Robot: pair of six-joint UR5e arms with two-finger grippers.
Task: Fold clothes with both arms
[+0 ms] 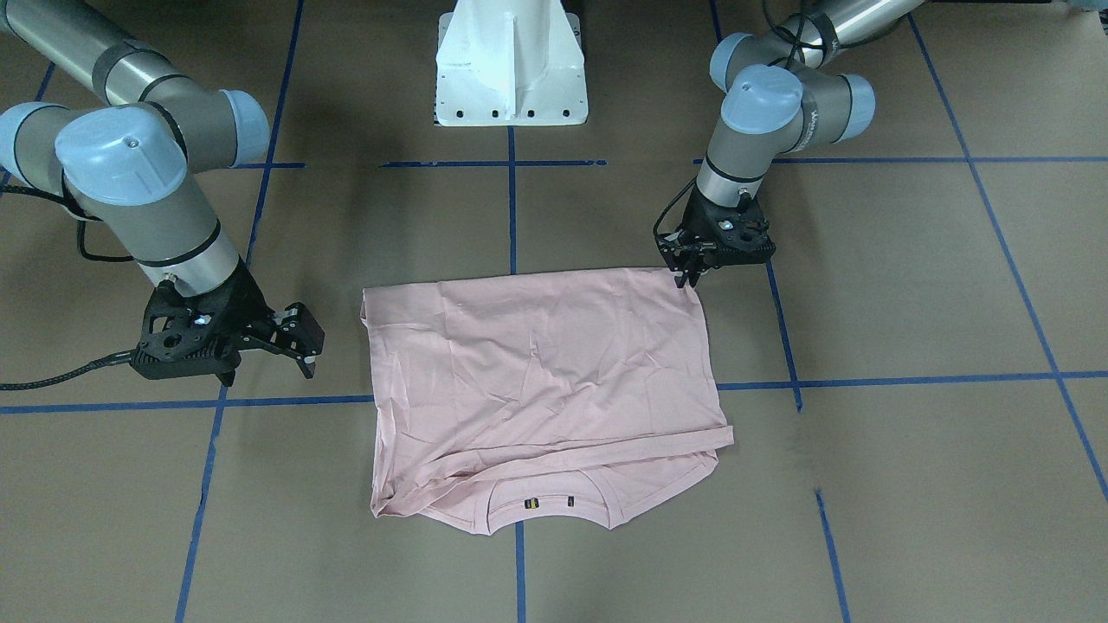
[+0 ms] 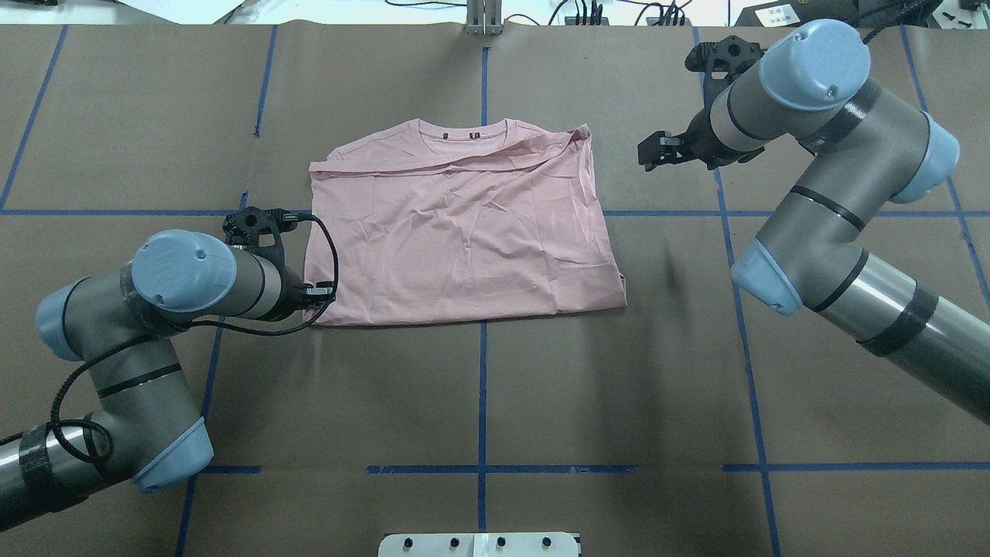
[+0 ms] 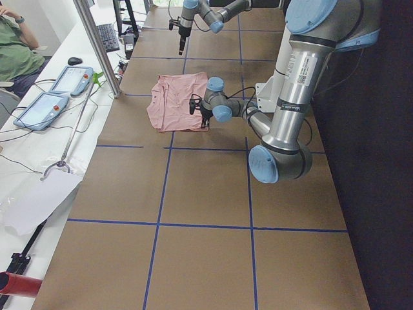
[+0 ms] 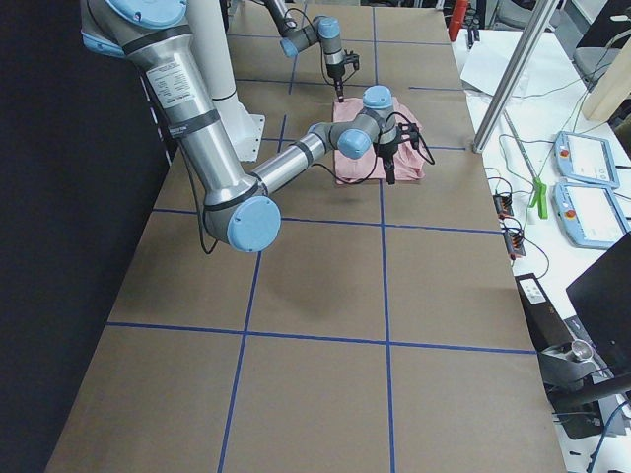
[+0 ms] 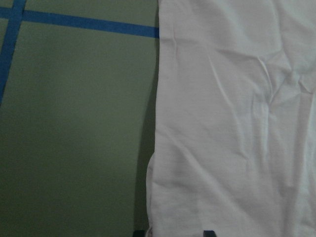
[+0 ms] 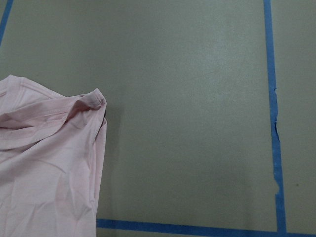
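T-shirt (image 1: 537, 363) lying folded mid-tabletop (image 1: 866, 285) | left gripper (image 1: 689, 279) straddling folded-edge corner, fingers narrowly parted | right gripper (image 1: 312, 346) hovering clear, fingers wide

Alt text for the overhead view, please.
A pale pink T-shirt lies partly folded on the brown table, collar at the far edge. The left gripper is at its near left corner; the right gripper hangs clear beyond its far right corner.

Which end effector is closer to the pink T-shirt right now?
Left. The left end effector is at a folded-edge corner of the pink T-shirt; the right end effector hangs beside the opposite edge, clear of the fabric.
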